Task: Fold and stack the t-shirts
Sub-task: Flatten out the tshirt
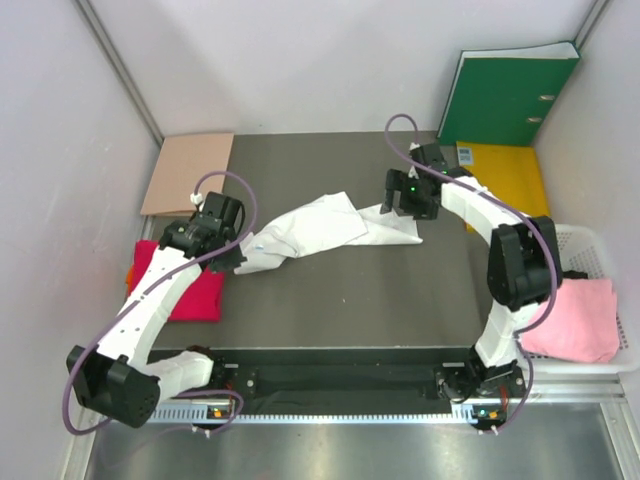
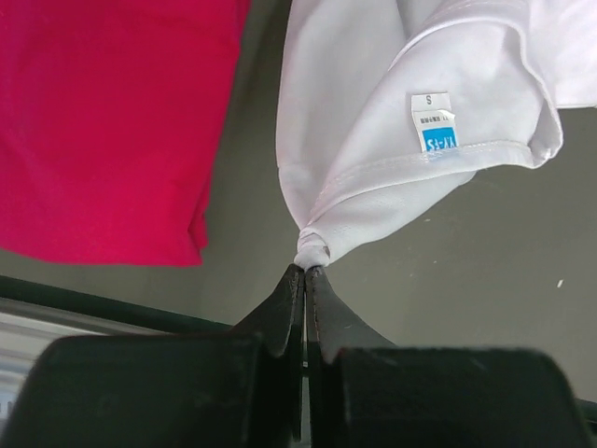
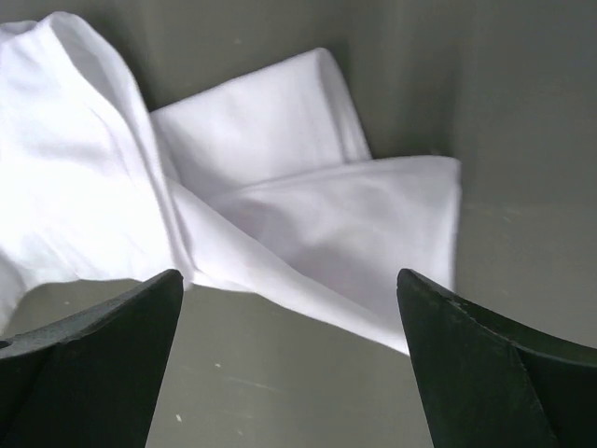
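Observation:
A crumpled white t-shirt (image 1: 320, 228) lies stretched across the middle of the dark mat, its blue neck label (image 2: 436, 140) facing up in the left wrist view. My left gripper (image 2: 307, 269) is shut on a pinched corner of that white t-shirt (image 2: 373, 112) at its left end. My right gripper (image 3: 289, 280) hovers open just above the shirt's right end (image 3: 308, 224), nothing between its fingers. A folded crimson red t-shirt (image 1: 190, 290) lies at the mat's left edge, partly under my left arm. The pale pink t-shirt (image 1: 575, 320) sits in a white basket (image 1: 590, 240) at the right.
A green binder (image 1: 505, 95) leans on the back wall, with a yellow sheet (image 1: 510, 175) in front of it. A tan cardboard sheet (image 1: 185, 172) lies at the back left. Walls close in on the left, back and right.

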`<state>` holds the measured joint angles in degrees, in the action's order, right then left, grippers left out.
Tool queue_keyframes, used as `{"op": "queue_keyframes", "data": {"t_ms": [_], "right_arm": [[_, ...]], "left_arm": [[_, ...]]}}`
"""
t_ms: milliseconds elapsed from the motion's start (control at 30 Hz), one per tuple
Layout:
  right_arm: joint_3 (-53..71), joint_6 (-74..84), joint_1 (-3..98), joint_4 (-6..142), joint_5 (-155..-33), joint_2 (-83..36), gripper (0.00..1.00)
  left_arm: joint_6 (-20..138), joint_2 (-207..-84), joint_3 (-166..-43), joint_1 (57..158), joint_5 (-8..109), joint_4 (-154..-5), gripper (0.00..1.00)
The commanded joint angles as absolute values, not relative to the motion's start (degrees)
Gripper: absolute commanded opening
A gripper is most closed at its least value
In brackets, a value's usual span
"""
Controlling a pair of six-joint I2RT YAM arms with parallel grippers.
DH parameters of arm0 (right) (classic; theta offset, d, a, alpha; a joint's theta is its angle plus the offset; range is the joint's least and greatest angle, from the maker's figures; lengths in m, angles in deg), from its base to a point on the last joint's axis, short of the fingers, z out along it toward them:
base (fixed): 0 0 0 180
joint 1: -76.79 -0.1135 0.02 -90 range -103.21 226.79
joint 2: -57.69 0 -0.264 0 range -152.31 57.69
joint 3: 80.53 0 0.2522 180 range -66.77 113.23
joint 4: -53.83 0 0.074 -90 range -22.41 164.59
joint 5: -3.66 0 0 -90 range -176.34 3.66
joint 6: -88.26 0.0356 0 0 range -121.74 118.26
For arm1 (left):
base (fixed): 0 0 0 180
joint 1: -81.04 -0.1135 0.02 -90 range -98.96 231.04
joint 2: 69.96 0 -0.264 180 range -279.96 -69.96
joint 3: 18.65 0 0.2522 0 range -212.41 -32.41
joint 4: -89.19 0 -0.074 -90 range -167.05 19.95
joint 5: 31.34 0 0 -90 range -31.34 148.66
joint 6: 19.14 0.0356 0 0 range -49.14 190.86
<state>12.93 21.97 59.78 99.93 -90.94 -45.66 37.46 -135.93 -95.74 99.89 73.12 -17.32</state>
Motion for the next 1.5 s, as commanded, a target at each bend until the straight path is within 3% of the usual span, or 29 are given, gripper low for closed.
{"op": "queue_keyframes", "data": {"t_ms": [0, 33, 200, 300, 567, 800, 900, 933, 967, 1267, 1467], "right_arm": [[21.4, 23.7, 57.4, 94.5, -98.1, -51.5, 0.93], [22.6, 23.8, 57.2, 94.0, -100.2, -52.4, 0.88], [31.0, 23.8, 55.2, 95.2, -102.9, -58.8, 0.86], [33.8, 24.0, 54.7, 96.6, -105.4, -62.5, 0.79], [36.1, 25.7, 53.3, 92.5, -107.3, -68.9, 0.78], [49.7, 27.1, 51.3, 95.7, -108.0, -77.9, 0.74], [52.8, 27.7, 50.5, 95.8, -109.0, -80.6, 0.52], [52.8, 28.2, 50.3, 95.6, -108.6, -80.6, 0.13], [52.8, 28.4, 50.2, 95.7, -108.1, -80.1, 0.00], [42.8, 24.6, 50.0, 97.2, -102.9, -60.8, 0.00], [32.6, 19.0, 48.2, 115.1, -107.7, -46.0, 0.00]], "left_arm": [[36.1, -133.3, -93.7, 99.7, 73.4, -16.4, 0.00], [36.1, -133.5, -93.3, 99.7, 73.2, -16.5, 0.00], [35.8, -134.9, -91.7, 99.6, 70.6, -17.0, 0.00], [35.8, -135.5, -91.2, 99.7, 69.7, -17.6, 0.00], [36.8, -137.3, -90.8, 99.7, 68.3, -19.3, 0.00], [37.6, -138.4, -90.7, 99.6, 67.5, -20.0, 0.00], [38.1, -138.9, -90.9, 99.7, 67.8, -19.8, 0.00], [38.2, -138.9, -90.9, 99.7, 67.8, -19.9, 0.00], [38.2, -139.0, -90.9, 99.7, 67.8, -19.9, 0.00], [38.0, -140.5, -90.2, 99.6, 69.1, -19.6, 0.00], [37.8, -142.0, -90.2, 99.7, 71.8, -18.8, 0.00]]}}
